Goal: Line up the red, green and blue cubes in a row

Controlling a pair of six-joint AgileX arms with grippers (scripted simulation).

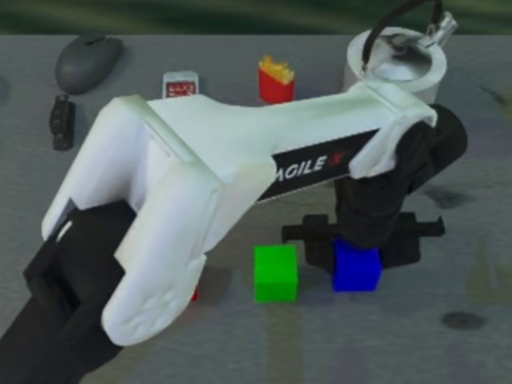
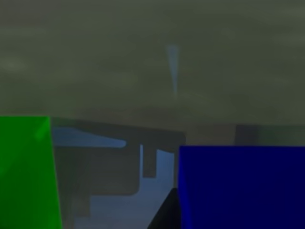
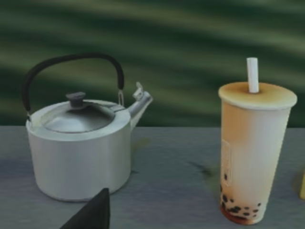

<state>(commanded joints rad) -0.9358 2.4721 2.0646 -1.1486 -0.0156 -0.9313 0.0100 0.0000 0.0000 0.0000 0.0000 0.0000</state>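
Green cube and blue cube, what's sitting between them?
A finger of the left gripper separates the green cube from the blue cube, seen in the top view.

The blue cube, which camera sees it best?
The top view: the whole blue cube shows there, on the table beside the green cube, right under the left gripper. The left wrist view shows only one big blue face, cut off at the edge. The right wrist view doesn't show it.

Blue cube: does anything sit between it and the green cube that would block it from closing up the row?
A finger of the left gripper does. In the top view it shows between the blue cube and the green cube. The left gripper is over the blue cube, and the red cube peeks out beyond the green one.
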